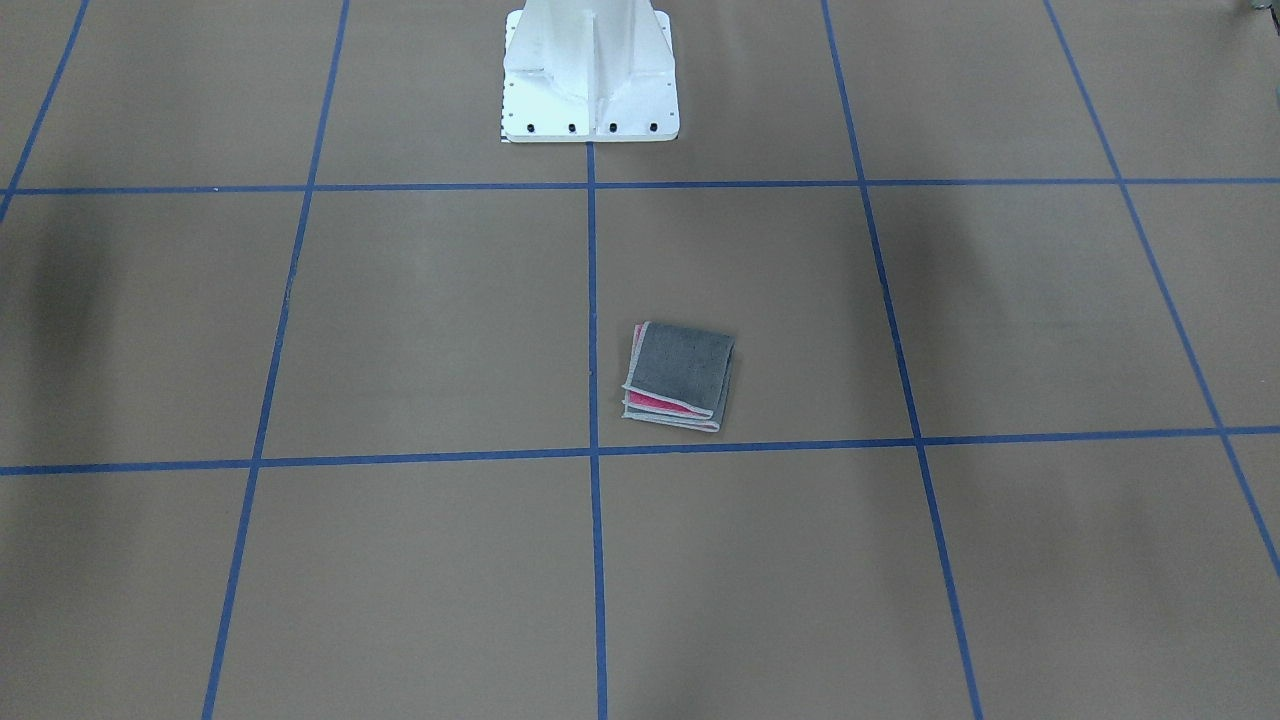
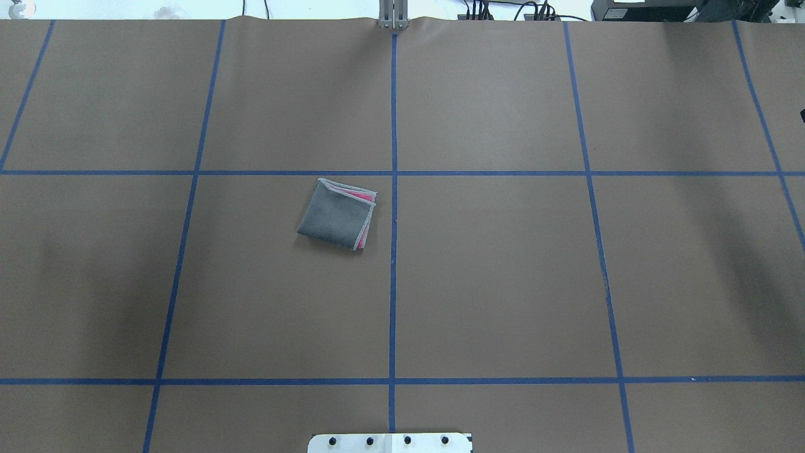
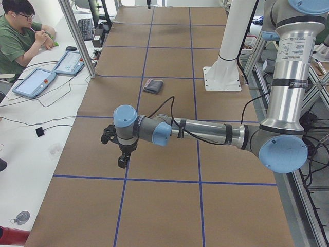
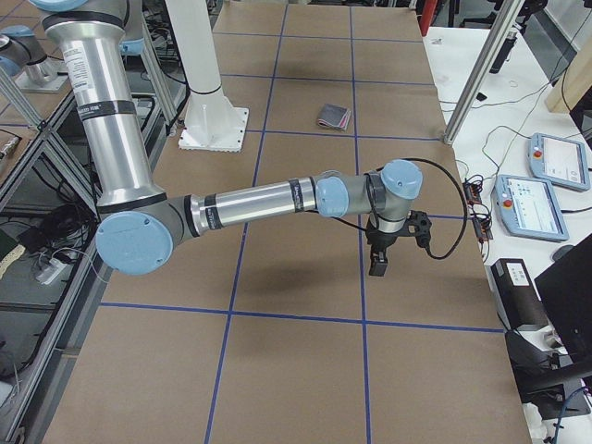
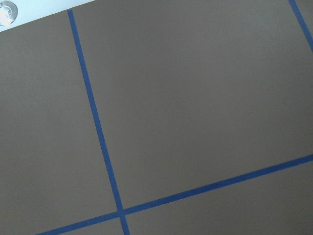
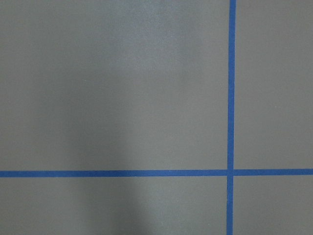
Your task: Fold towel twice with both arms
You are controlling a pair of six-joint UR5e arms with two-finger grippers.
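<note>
The towel (image 1: pixel 680 375) lies folded into a small square near the table's middle, dark grey face up, with pink layers and light grey edging showing at one side (image 2: pixel 338 214). Nothing touches it. My left arm stretches out low over the table's left end, far from the towel (image 3: pixel 153 86); its black gripper (image 3: pixel 122 157) points down, and it is open. Over the right end, my right gripper (image 4: pixel 379 262) also points down, far from the towel (image 4: pixel 334 117), open. Both wrist views show brown table cover and blue tape lines; the left one also shows a white desk edge and a round metal object.
The white pedestal base (image 1: pixel 590 80) stands at the robot's edge of the table. Blue tape lines divide the brown cover (image 2: pixel 503 283) into squares. A seated person (image 3: pixel 18 36) and teach pendants (image 3: pixel 33 82) are at a side desk.
</note>
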